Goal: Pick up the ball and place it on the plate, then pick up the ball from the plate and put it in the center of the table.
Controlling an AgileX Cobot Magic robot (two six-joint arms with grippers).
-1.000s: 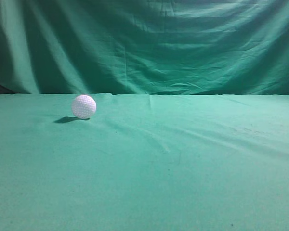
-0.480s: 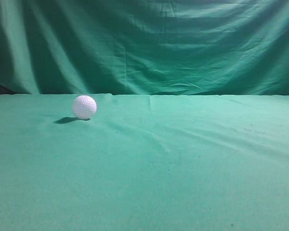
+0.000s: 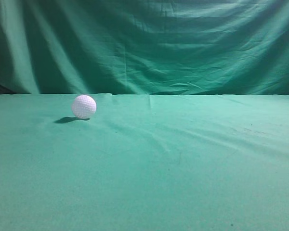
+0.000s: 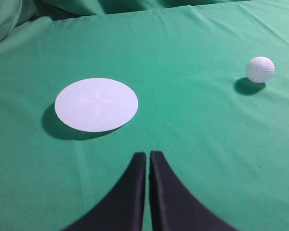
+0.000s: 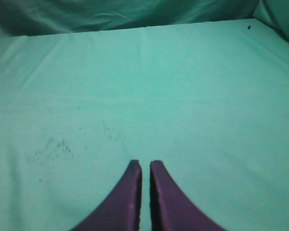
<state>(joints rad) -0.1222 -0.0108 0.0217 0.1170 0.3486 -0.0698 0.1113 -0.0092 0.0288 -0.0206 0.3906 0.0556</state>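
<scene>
The white dimpled ball (image 3: 84,106) sits on the green cloth-covered table (image 3: 183,163), toward the far left in the exterior view, with its shadow falling to its left. In the left wrist view the ball (image 4: 260,69) lies at the upper right, well apart from the flat white plate (image 4: 96,104), which rests on the cloth at centre left. The left gripper (image 4: 148,156) hangs above the cloth with its 2 dark fingers nearly touching, holding nothing. The right gripper (image 5: 145,165) is likewise pinched narrow and empty, over bare, faintly speckled cloth.
</scene>
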